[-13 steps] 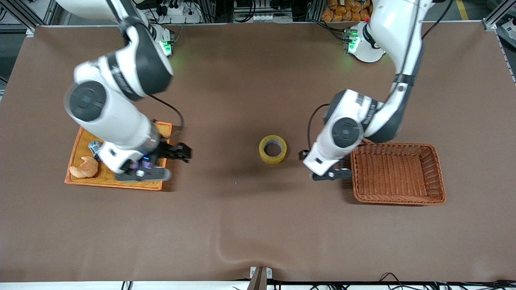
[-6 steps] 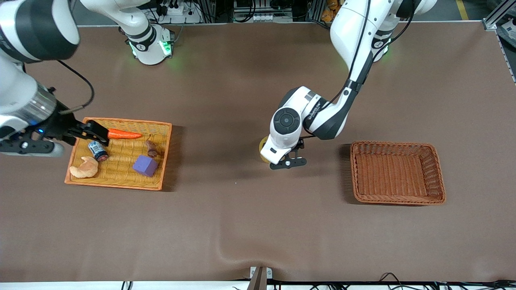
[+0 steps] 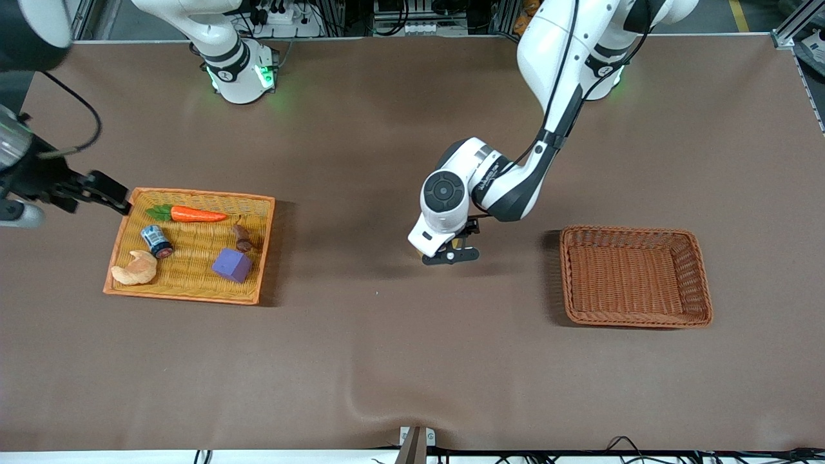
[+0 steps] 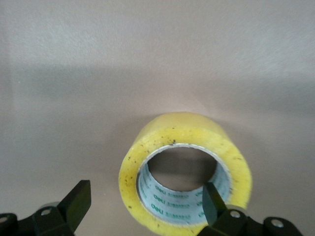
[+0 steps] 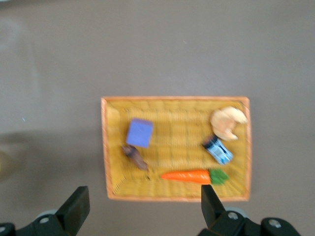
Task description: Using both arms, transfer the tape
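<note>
The yellow tape [image 4: 184, 169] lies flat on the brown table near its middle, its grey-white core facing up. My left gripper [image 4: 145, 202] is open and low over it. One finger [image 4: 212, 196] is over the ring and the other finger [image 4: 76, 202] is out to the side, both still above the tape. In the front view the left gripper [image 3: 451, 250] hides nearly all of the tape. My right gripper [image 3: 109, 192] is open and empty, up in the air by the orange tray's edge at the right arm's end of the table. It also shows in the right wrist view [image 5: 145, 204].
The orange tray [image 3: 193, 295] holds a carrot [image 3: 193, 214], a small blue-labelled can [image 3: 156, 240], a croissant [image 3: 134, 268], a purple block [image 3: 232, 265] and a small brown thing [image 3: 242, 237]. An empty brown wicker basket [image 3: 635, 319] stands toward the left arm's end.
My left gripper has moved from beside the basket to over the tape and come lower. My right arm has swung up and away from over the tray, uncovering it.
</note>
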Controlling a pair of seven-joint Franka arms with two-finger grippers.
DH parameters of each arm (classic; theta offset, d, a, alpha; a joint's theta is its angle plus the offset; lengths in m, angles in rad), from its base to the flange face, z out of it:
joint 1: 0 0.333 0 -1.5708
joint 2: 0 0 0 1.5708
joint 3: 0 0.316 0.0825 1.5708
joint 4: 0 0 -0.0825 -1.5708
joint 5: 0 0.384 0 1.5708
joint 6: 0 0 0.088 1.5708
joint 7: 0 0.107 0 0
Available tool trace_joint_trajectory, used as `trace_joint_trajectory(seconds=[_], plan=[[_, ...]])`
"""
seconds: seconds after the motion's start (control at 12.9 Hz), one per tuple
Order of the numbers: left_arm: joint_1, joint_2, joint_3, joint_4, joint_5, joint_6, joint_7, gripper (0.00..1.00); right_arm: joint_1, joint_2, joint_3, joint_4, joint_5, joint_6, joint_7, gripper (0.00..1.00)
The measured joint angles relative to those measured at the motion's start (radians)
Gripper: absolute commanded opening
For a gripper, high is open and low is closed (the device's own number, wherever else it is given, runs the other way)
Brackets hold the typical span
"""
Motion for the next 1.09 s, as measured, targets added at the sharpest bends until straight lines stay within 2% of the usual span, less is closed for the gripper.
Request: trace_joint_trajectory(seconds=[0.31, 0.62, 0.7, 0.78, 0.85, 1.09], plan=[[0.000, 0.022, 0.001, 0.000, 0.009, -0.001, 0.009, 1.00, -0.046, -0.053, 0.001, 0.032, -0.007, -0.135, -0.026, 1.00], [0.000, 0.035, 0.001, -0.010, 0.010, -0.006, 0.010, 0.99, -0.065, -0.048, 0.001, 0.037, -0.018, -0.214, -0.050, 1.00], [0.000, 0.041, 0.002, -0.010, 0.010, -0.005, 0.010, 0.33, -0.071, -0.044, 0.001, 0.037, -0.018, -0.214, -0.075, 1.00], [0.002, 0.042, 0.003, -0.010, 0.010, -0.005, 0.010, 0.03, -0.071, -0.042, 0.003, 0.037, -0.018, -0.210, -0.090, 1.00], [0.006, 0.041, 0.005, -0.008, 0.010, -0.006, 0.010, 0.00, -0.071, -0.041, 0.009, 0.037, -0.018, -0.205, -0.096, 1.00], [0.011, 0.041, 0.005, -0.005, 0.010, -0.006, -0.021, 0.00, -0.071, -0.040, 0.022, 0.037, -0.018, -0.196, -0.100, 1.00]])
